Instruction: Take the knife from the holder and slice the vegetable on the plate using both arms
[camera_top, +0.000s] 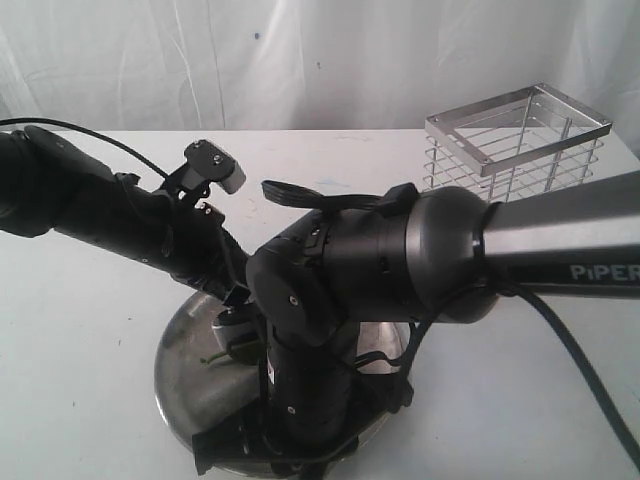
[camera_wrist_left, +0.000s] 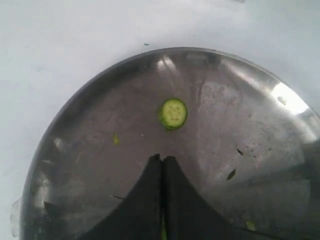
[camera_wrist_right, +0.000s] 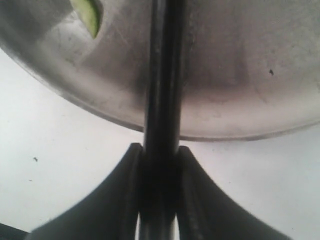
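Note:
The steel plate (camera_top: 183, 382) lies at the front of the table with both arms over it. My left gripper (camera_wrist_left: 162, 159) is shut low over the plate (camera_wrist_left: 260, 120); a thin sliver of green shows in the seam between its fingers. A round green slice of the vegetable (camera_wrist_left: 173, 113) lies just beyond its tips. My right gripper (camera_wrist_right: 160, 150) is shut on the black knife (camera_wrist_right: 161, 75), which reaches from beyond the rim across the plate (camera_wrist_right: 240, 75). A green piece of vegetable (camera_wrist_right: 89, 15) lies beside the blade's far part. In the exterior view the right arm hides both grippers' tips.
The chrome wire holder (camera_top: 516, 140) stands at the back right of the white table, with nothing showing inside it. The right arm's bulky joint (camera_top: 400, 255) hangs over the plate. Small green scraps (camera_wrist_left: 116, 139) dot the plate. A white curtain closes the back.

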